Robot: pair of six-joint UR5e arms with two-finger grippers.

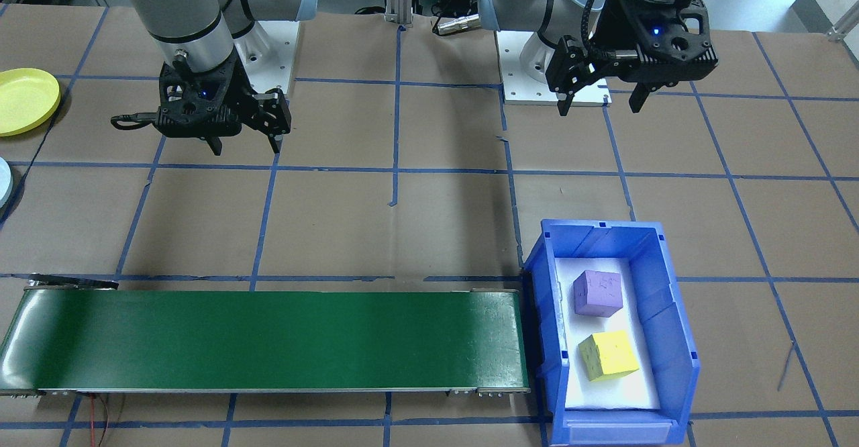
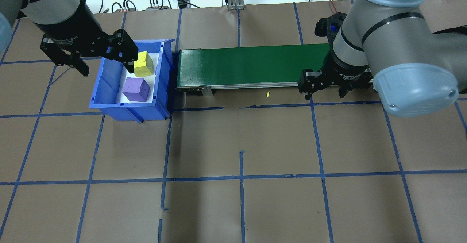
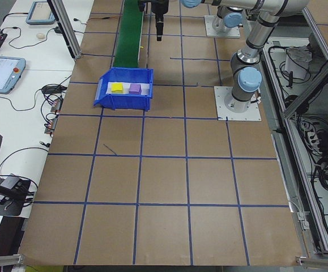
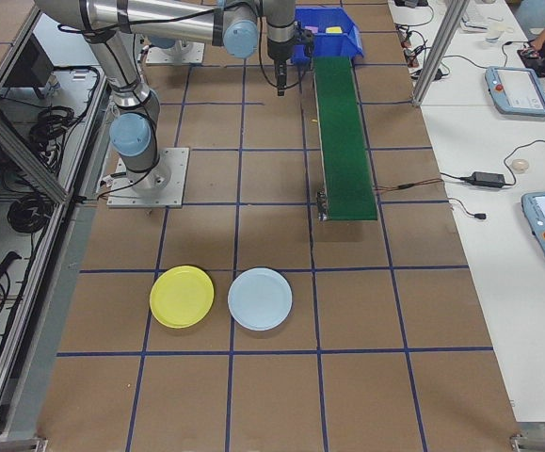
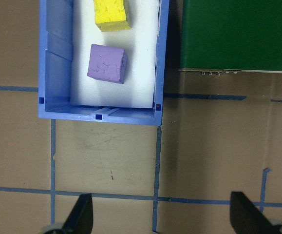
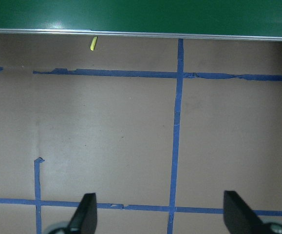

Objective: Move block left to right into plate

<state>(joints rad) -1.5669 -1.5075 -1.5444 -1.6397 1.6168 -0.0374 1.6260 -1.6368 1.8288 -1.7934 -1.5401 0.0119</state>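
We found both blocks in the blue bin (image 2: 109,89) at the belt's left end: the purple block (image 2: 135,89) at 6 o'clock of the yellow block (image 2: 143,64). Our left gripper (image 1: 602,100) hung with fingers apart and empty above bare table short of the bin; our right gripper (image 1: 244,139), likewise spread and empty, waited beside the green conveyor (image 1: 268,339). The bin's walls crowded the blocks, so we judged a top approach best. The plates (image 4: 182,297) lay close together, past the belt's far end.

overhead and front views from opposite sides, both over the conveyor (image 1: 268,339)
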